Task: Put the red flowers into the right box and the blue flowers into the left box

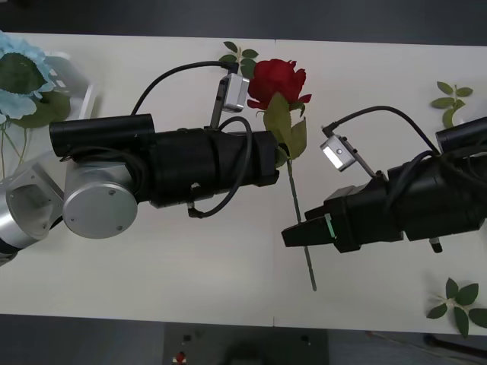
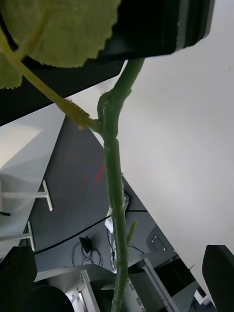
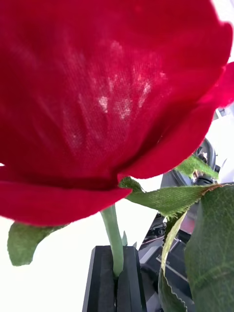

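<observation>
Above the tabletop point(image 1: 228, 281), the left pincer point(image 3: 116, 273) is clenching a red rose's point(image 1: 277, 82) stem while the right pincer point(image 1: 293, 234) is spreading open around it.

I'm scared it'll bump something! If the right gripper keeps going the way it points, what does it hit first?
Probably the red rose's stem, right between the right gripper and its open fingers.

Overhead front view; wrist views share rose point(image 1: 278, 79).

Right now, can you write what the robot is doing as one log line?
left claw: shut on red fabric rose stem | right claw: open around lower stem | blue fabric flowers: in white slotted basket
</observation>
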Controlling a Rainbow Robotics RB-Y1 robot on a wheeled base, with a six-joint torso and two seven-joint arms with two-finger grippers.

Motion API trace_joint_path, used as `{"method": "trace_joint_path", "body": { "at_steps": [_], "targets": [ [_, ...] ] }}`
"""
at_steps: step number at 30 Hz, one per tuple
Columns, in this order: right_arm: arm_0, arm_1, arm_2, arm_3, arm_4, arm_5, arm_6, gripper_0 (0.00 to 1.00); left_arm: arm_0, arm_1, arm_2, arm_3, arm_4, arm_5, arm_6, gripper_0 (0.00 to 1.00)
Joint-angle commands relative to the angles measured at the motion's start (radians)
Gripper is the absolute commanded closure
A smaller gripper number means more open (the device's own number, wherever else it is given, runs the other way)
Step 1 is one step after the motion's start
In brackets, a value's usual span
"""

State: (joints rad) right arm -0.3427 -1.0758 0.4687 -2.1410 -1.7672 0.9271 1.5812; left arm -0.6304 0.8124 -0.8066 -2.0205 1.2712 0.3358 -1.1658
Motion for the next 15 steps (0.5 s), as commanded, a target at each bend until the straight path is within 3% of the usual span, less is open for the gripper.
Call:
{"method": "trace_joint_path", "body": {
  "at_steps": [1, 12, 14, 15],
  "targets": [
    [0.014, -0.006, 0.007, -0.043, 0.0, -0.039, -0.032, 0.0, -0.005, 0.025, 0.015, -0.029, 0.013, -0.02, -0.045, 1.0],
    [0.037, 0.004, 0.018, -0.054, 0.048, -0.125, -0.035, 0.02, -0.005, 0.025, 0.015, -0.03, 0.019, -0.018, -0.052, 1.0],
    [0.037, 0.005, 0.028, -0.059, 0.057, -0.146, -0.035, 0.75, -0.005, 0.024, 0.015, -0.03, 0.022, -0.018, -0.054, 1.0],
    [0.037, 0.007, 0.034, -0.059, 0.057, -0.16, -0.035, 1.0, -0.003, 0.025, 0.015, -0.032, 0.02, -0.018, -0.055, 1.0]
  ]
}}
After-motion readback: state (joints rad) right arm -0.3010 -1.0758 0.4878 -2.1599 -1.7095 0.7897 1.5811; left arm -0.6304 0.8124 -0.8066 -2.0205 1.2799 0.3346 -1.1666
